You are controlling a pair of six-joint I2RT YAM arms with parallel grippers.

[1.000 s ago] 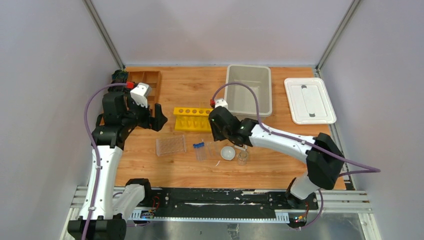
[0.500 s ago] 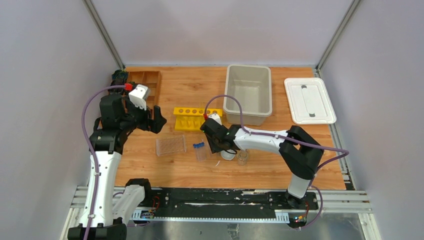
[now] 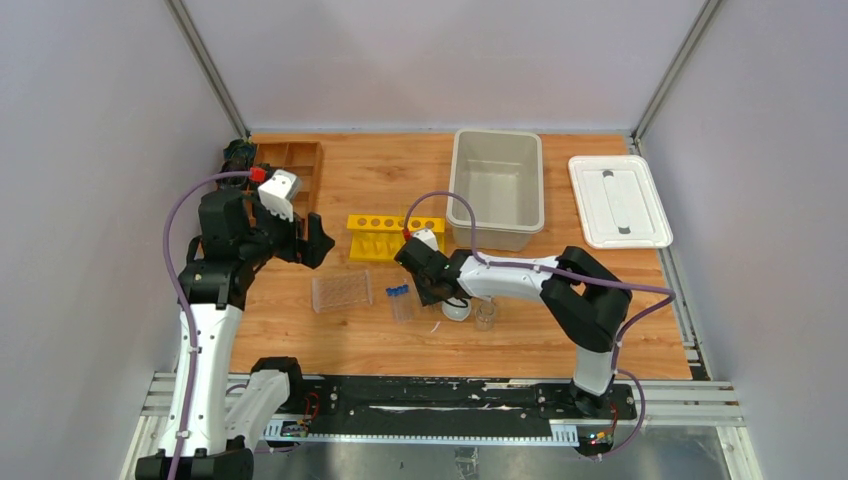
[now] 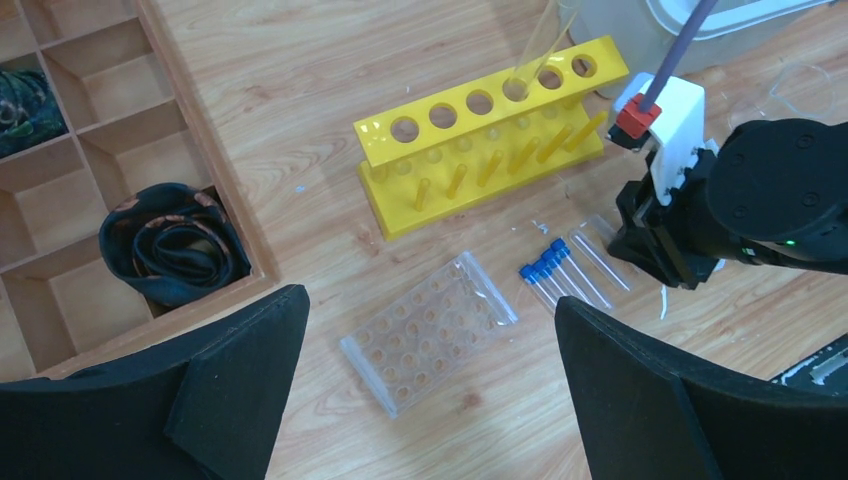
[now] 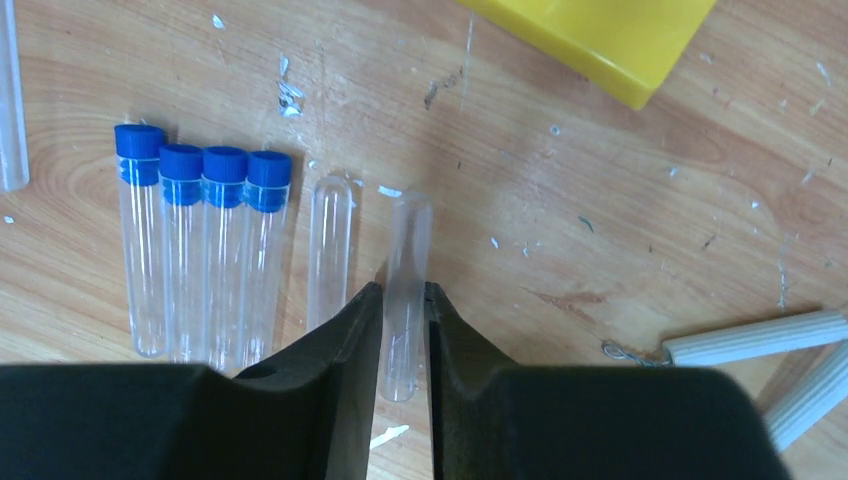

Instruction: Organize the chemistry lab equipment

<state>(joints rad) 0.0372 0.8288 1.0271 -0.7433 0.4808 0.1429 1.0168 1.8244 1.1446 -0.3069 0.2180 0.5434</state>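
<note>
My right gripper [image 5: 403, 290] is low over the table, its jaws pressed against both sides of an uncapped clear tube [image 5: 407, 250] that lies on the wood. A second uncapped tube [image 5: 330, 245] and several blue-capped tubes [image 5: 203, 250] lie just left of it. In the top view the right gripper [image 3: 432, 290] is beside the white bowl [image 3: 456, 310] and a small glass beaker [image 3: 486, 316]. The clear plastic rack [image 4: 425, 340] lies flat below my left gripper [image 4: 425, 298], which hangs open and empty above it. Ribbed white rods of the white triangle [image 5: 745, 337] show at the right.
A yellow tube rack [image 3: 385, 236] stands behind the tubes, with a clear tube [image 4: 535, 45] in one hole. The brown wooden tray [image 3: 295, 165] is at the back left. A grey bin [image 3: 497, 185] and its white lid [image 3: 618, 200] sit at the back right.
My right gripper has moved left and down to the loose tubes, and its jaws have narrowed onto the uncapped tube. The left arm has barely moved.
</note>
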